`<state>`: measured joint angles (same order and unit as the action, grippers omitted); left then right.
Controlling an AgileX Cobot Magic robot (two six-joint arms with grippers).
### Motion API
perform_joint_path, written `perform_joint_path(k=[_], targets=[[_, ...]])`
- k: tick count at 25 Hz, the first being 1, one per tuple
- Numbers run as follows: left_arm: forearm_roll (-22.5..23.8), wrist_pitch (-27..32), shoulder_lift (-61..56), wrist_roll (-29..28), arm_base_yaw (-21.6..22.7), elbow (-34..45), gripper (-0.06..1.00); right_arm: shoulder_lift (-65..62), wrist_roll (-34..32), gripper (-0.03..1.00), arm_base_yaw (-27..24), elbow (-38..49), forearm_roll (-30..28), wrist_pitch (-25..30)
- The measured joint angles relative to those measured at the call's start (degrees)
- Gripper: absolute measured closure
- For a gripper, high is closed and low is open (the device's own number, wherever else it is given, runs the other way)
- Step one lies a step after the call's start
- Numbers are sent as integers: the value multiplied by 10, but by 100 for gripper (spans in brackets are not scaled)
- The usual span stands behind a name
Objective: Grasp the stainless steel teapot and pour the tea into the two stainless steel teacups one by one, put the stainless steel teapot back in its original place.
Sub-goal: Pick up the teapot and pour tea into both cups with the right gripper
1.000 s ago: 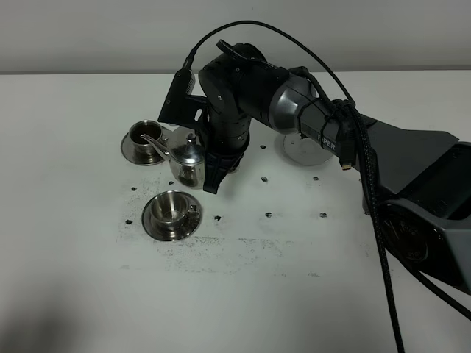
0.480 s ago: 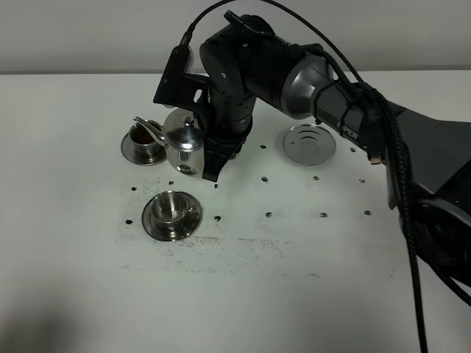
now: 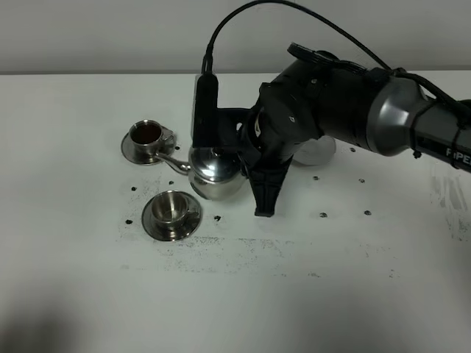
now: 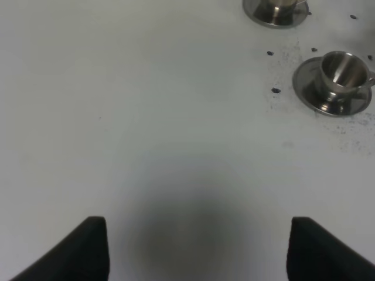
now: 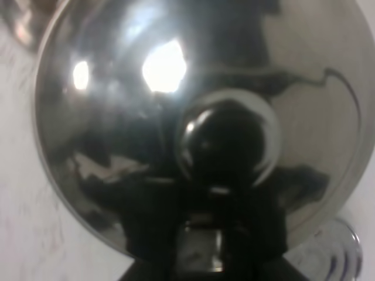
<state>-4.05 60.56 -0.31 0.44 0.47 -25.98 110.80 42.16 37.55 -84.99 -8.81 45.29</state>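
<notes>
The stainless steel teapot (image 3: 213, 175) hangs about upright above the table, its spout (image 3: 174, 163) pointing left between the two stainless steel teacups. My right gripper (image 3: 257, 184) is shut on its handle. In the right wrist view the domed lid and knob (image 5: 225, 137) fill the picture. The far teacup (image 3: 147, 134) holds dark tea. The near teacup (image 3: 174, 209) looks empty on its saucer and also shows in the left wrist view (image 4: 343, 73). The original place, a round saucer (image 3: 321, 151), is mostly hidden behind my right arm. My left gripper (image 4: 199, 252) stands open over bare table.
Small dark specks (image 3: 322, 215) dot the white table around the cups. The right arm's bulky body (image 3: 346, 110) and its cable (image 3: 243, 15) reach over the middle of the table. The far cup's saucer (image 4: 275, 13) sits at the picture's edge in the left wrist view.
The right arm has swung around and carried the teapot away from the far cup, toward the front and right, holding it about upright. The arm now covers most of the empty saucer.
</notes>
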Motion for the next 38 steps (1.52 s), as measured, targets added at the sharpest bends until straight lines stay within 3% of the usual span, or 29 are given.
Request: perform_joint_path(k=[8, 22, 38], targets=[[0, 0, 0, 0, 0, 0, 33, 5, 98, 79, 0, 15, -78, 8], [0, 0, 0, 0, 0, 0, 33, 66, 107, 79, 11, -61, -148, 28], [0, 0, 0, 0, 0, 0, 33, 89, 108, 79, 49, -67, -266, 31]])
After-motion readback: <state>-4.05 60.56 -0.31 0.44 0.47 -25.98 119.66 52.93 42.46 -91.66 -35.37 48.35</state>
